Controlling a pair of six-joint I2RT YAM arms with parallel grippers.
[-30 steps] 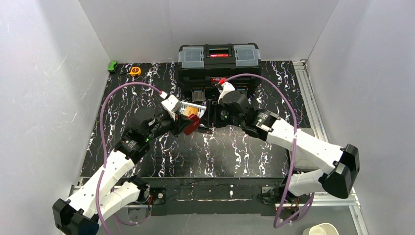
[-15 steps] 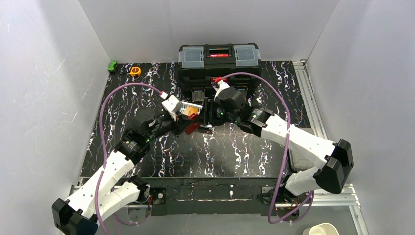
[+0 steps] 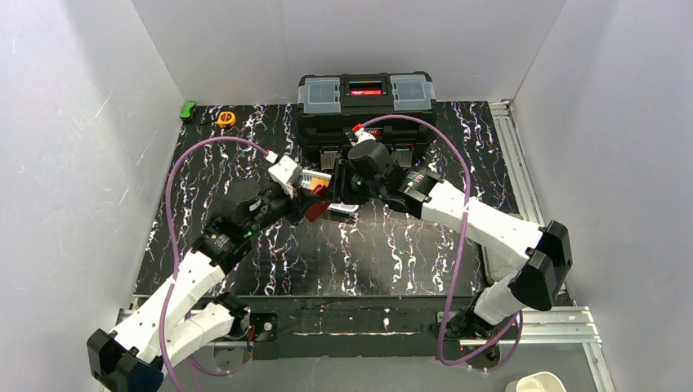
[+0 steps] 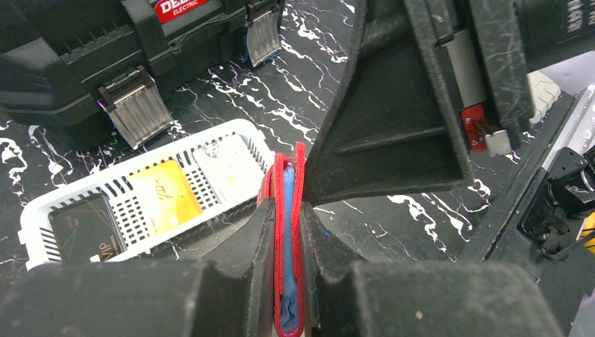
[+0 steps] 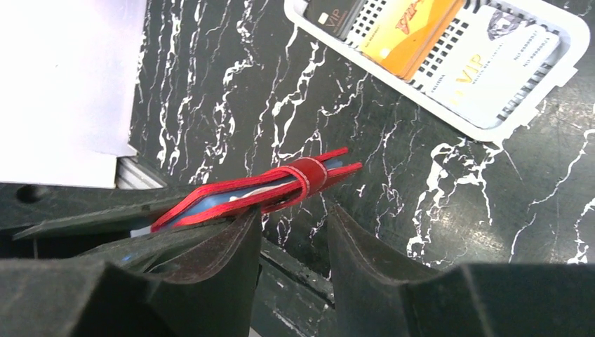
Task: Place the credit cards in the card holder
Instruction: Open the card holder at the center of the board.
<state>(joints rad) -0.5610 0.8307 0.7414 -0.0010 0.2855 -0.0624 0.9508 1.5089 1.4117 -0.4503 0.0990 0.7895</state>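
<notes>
Right wrist: can see the card holder [image 5: 295,179] up in the air, edge-on, with the right jaws released just below it. Left wrist: got it clenched flat-to-flat in the left jaws, blue card [image 4: 286,232] tucked inside, more cards [image 4: 165,196] lying in the basket [image 4: 231,130]. Guessing light, floppy leather plus slick, stiff plastic, so better to pinch by the faces, clear of the open edge. Top: hovering over mid-counter [image 3: 384,245] toward the far edge, crowded by the toolbox [image 3: 365,102].
</notes>
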